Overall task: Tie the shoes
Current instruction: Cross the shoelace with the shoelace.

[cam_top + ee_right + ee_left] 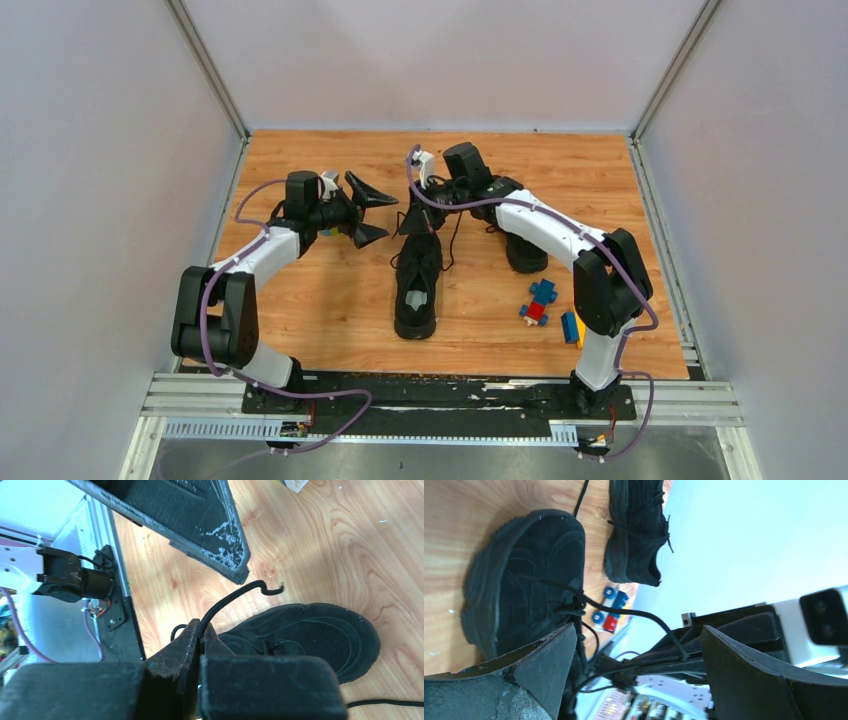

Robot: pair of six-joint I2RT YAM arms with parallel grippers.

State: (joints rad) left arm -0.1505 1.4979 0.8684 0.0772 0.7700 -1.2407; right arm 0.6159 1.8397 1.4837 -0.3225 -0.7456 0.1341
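Running pale and wood-grained between three plain whitish walls, the bench carried ribbed metal rails along its near edge. At the left, the left arm's fingers, black wedges with scuffed, chalky faces, stood spread wide and gripped nothing; the left wrist view alone showed a thin black lace running through the gap between them. Mid-bench lay one of the shoes, matte black fabric with a pale grey insole, toe pointing away; the other sat just to its right, half hidden under the right arm. The right arm's fingers were pinched shut on a curling lace, plain only in the right wrist view. Bright toy blocks lay further right
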